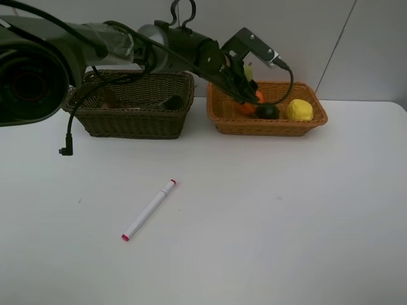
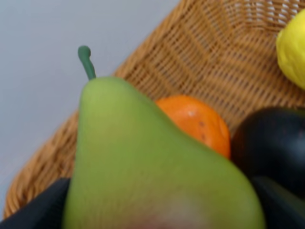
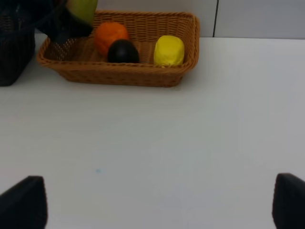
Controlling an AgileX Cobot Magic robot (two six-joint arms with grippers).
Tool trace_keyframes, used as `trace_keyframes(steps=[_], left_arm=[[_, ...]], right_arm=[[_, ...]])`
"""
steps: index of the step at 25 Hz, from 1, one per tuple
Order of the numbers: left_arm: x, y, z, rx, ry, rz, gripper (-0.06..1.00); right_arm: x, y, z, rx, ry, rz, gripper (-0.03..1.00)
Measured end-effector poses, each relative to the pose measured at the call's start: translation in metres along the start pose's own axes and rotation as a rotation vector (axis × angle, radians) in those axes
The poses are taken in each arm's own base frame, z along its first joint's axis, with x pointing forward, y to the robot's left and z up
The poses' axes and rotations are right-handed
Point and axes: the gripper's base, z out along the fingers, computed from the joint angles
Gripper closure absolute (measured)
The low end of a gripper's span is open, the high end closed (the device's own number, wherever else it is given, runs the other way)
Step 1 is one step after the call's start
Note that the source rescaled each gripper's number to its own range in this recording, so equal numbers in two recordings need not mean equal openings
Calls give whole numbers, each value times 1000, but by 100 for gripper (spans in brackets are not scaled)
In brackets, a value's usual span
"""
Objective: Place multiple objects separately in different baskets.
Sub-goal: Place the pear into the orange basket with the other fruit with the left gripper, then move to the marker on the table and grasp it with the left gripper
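My left gripper (image 1: 245, 79) hangs over the orange-tan basket (image 1: 267, 126), shut on the green-red pear (image 2: 143, 167), which fills the gap between its dark fingers (image 2: 40, 210). Under it in that basket lie the orange (image 2: 195, 121), the dark round fruit (image 2: 271, 143) and the yellow lemon (image 1: 299, 109). The white marker (image 1: 150, 209) lies alone on the table, front left. The dark olive-brown basket (image 1: 137, 121) stands at the back left. My right gripper (image 3: 152, 205) is open and high over bare table, well in front of the orange-tan basket (image 3: 119, 74).
A dark bottle-like thing (image 1: 168, 101) lies inside the dark basket. The left arm's body (image 1: 76, 44) and a hanging cable (image 1: 67, 143) cross above that basket. White tabletop (image 1: 286, 222) stretches between the marker and the right edge.
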Motion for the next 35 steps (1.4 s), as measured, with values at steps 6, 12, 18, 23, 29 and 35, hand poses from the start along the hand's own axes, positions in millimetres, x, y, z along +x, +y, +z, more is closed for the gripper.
trace_keyframes(steps=[6, 12, 18, 23, 29, 35], left_arm=[[-1, 7, 0, -24, -23, 46, -5], [-1, 8, 0, -26, -22, 46, -5], [0, 8, 0, -25, -19, 45, -5], [-4, 9, -8, -17, 22, 43, -5], [-19, 13, -40, 4, 142, -12, -5], [-33, 15, -83, 18, 284, -115, -5]], right_arm=[[0, 0, 0, 0, 0, 0, -3], [0, 0, 0, 0, 0, 0, -3], [0, 0, 0, 0, 0, 0, -3], [0, 0, 0, 0, 0, 0, -3], [0, 0, 0, 0, 0, 0, -3], [0, 0, 0, 0, 0, 0, -3]])
